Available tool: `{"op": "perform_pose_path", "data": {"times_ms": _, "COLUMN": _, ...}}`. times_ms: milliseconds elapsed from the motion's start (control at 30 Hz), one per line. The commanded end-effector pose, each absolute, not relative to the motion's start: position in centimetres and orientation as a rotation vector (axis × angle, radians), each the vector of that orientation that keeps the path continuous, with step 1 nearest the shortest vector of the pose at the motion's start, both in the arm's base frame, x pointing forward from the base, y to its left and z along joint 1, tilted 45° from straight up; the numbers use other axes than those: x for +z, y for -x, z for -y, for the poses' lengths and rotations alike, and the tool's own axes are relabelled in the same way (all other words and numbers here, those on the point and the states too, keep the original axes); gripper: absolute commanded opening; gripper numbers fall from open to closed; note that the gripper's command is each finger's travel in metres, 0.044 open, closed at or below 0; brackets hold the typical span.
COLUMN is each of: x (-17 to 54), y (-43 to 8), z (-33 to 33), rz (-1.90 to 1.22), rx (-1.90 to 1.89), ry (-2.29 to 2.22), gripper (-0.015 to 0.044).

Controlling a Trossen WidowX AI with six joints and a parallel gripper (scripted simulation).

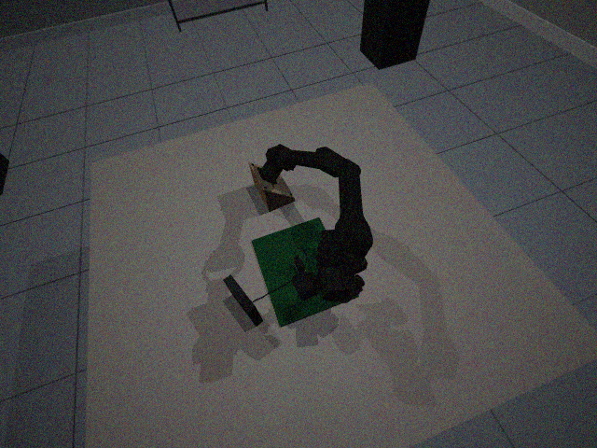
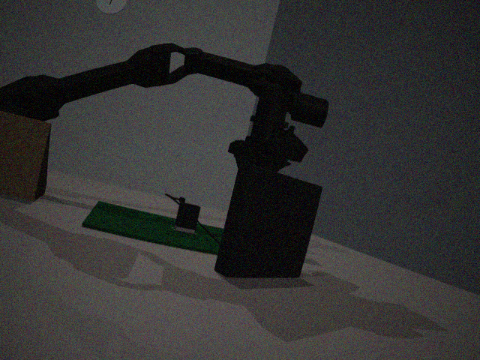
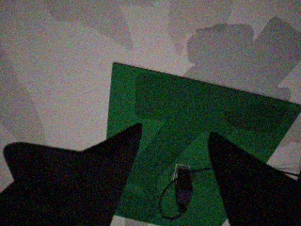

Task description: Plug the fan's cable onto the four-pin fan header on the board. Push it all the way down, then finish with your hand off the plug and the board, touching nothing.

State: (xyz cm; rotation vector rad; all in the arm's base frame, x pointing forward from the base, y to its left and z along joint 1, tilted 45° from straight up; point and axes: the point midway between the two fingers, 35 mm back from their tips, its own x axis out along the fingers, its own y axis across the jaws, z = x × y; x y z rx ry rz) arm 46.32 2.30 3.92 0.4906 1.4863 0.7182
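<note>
1. The board [image 1: 270,255] [image 2: 127,224] [image 3: 127,94] is plain green.
2. The plug [image 2: 187,216] [image 3: 183,185] looks black, though the light is poor.
3. The header [image 2: 185,230] [image 3: 182,168] under it shows a pale grey edge.
4. The block [image 2: 23,154] at left is brown.
5. The floor [image 1: 192,52] is blue-grey, patterned with 1 grid of dark lines.
6. The tabletop [image 1: 159,192] [image 2: 97,317] [image 3: 71,75] is pinkish beige.
</note>
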Motion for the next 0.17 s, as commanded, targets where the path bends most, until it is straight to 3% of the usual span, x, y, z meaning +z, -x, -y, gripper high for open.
{"op": "perform_pose_path", "data": {"times_ms": 0, "x": 3.83, "y": -46.42, "z": -2.39, "rz": -1.492, "rx": 0.715, "ry": -0.502, "gripper": 0.0260}}
{"op": "perform_pose_path", "data": {"times_ms": 133, "x": 3.83, "y": -46.42, "z": -2.39, "rz": -1.492, "rx": 0.715, "ry": -0.502, "gripper": 0.0260}}
